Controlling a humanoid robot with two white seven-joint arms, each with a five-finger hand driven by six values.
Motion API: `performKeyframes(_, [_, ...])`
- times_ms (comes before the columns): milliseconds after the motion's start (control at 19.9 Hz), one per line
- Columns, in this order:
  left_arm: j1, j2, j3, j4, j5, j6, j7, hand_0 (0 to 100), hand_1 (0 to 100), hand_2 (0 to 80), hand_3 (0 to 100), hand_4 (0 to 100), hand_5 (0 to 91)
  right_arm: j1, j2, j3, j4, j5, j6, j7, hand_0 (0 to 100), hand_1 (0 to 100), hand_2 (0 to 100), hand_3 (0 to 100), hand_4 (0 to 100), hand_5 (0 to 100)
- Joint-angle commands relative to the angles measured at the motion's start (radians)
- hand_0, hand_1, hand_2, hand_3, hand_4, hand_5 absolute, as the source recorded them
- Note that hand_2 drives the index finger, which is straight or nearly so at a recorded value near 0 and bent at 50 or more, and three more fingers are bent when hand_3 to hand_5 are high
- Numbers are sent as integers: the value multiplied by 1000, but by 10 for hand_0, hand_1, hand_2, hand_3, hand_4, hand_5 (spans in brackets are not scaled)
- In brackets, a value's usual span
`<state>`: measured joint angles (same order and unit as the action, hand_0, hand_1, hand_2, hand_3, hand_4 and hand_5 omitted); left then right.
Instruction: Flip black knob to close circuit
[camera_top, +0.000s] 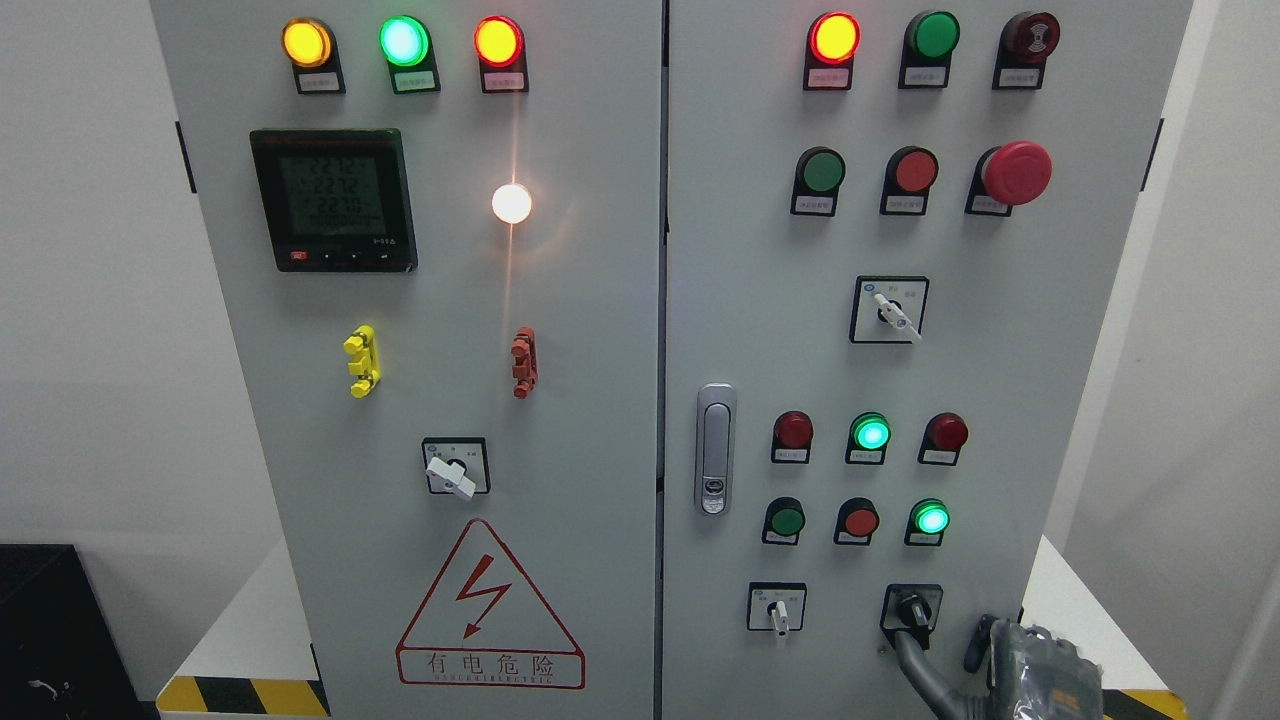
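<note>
The black knob (911, 608) sits on its black square plate at the lower right of the grey cabinet's right door (1000, 360). My right hand (940, 648) comes in at the bottom right corner, mostly cut off by the frame edge. One grey finger (915, 655) reaches up and to the left, and its tip touches the plate just below the knob. A dark thumb (975, 640) stands apart to the right of the knob. Nothing is grasped. The left arm does not show.
A white-handled selector switch (777, 608) is left of the knob, and lit green lamps (931, 519) and red buttons (860, 521) are above it. A door latch (714, 450) sits by the centre seam. The left door carries a meter (333, 198) and a warning triangle (488, 610).
</note>
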<state>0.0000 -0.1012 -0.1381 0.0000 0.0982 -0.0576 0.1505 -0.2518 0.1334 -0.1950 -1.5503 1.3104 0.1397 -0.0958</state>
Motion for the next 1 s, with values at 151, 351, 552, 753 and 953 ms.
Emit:
performKeyframes(151, [23,0,0,-29,0,1,0,120,556,0,0,0,0,2,-1,-26,-7,-5,3,-1,0,44,689,943,889,1000])
performKeyframes(351, [23,0,0,-29,0,1,0,120,556,0,0,0,0,0,-3,-27,-7,-5,1,-1,0,44,689,943,889,1000])
performKeyframes(552, [23,0,0,-29,0,1,0,120,556,0,0,0,0,0,-5,-32,-7,-6,1,-1,0,44,690,943,888,1000])
performKeyframes(753, [21,0,0,-29,0,1,0,120,556,0,0,0,0,-3,-6,-32,-8,-25,1,-1,0,44,690,943,889,1000])
performKeyframes(953, [23,0,0,-29,0,1,0,120,556,0,0,0,0,-4,-6,-32,-8,-26,1,-1,0,44,691,943,891,1000])
